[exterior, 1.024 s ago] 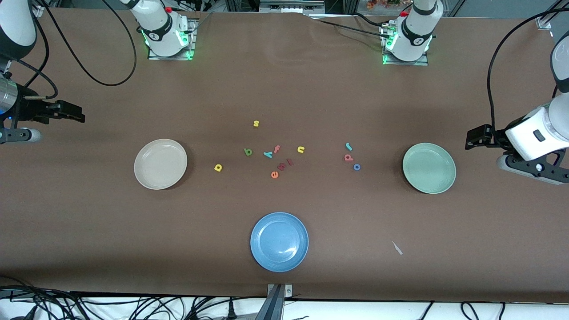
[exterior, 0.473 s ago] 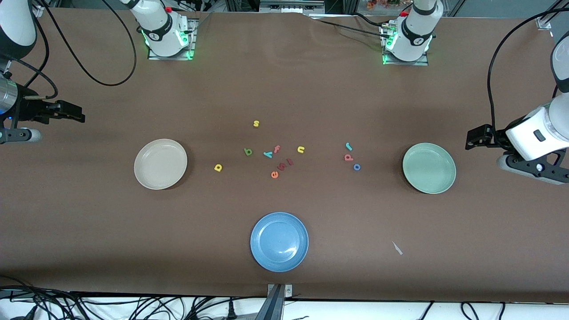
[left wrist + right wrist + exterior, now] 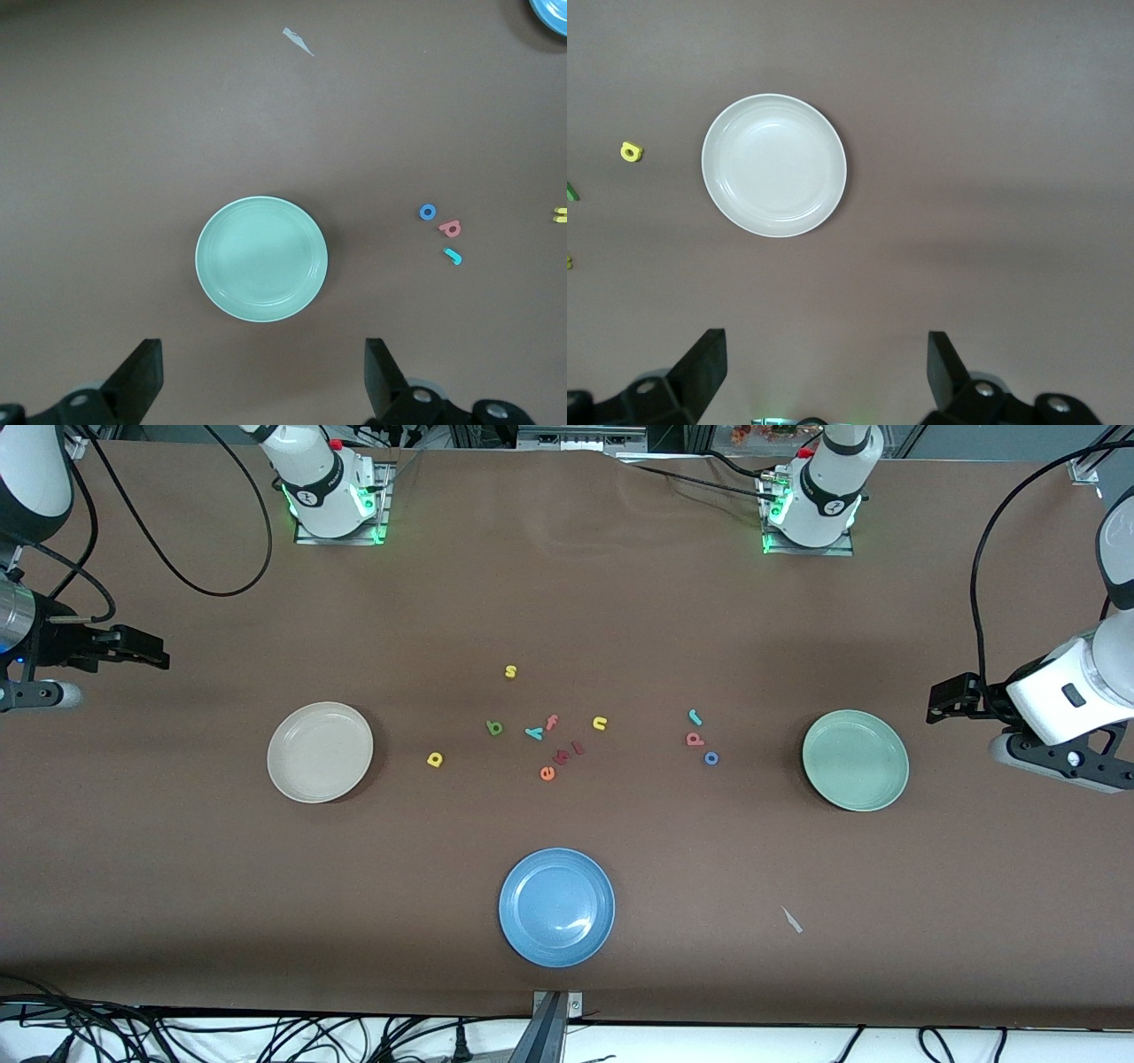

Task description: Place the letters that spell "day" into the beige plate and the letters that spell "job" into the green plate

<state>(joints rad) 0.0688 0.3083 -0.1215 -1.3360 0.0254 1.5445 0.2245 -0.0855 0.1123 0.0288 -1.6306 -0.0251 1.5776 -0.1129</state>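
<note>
The beige plate (image 3: 320,752) is set toward the right arm's end of the table, the green plate (image 3: 855,760) toward the left arm's end — the foam letters (image 3: 547,735) are scattered between them. Each gripper — left gripper (image 3: 261,376), right gripper (image 3: 827,372) — is held wide open and empty above its end.

front cam sits high, facing both bases across the table (image 3: 620,602). 2 wrist cams look straight down, the left sharing 2 plates with it, the right 1.
</note>
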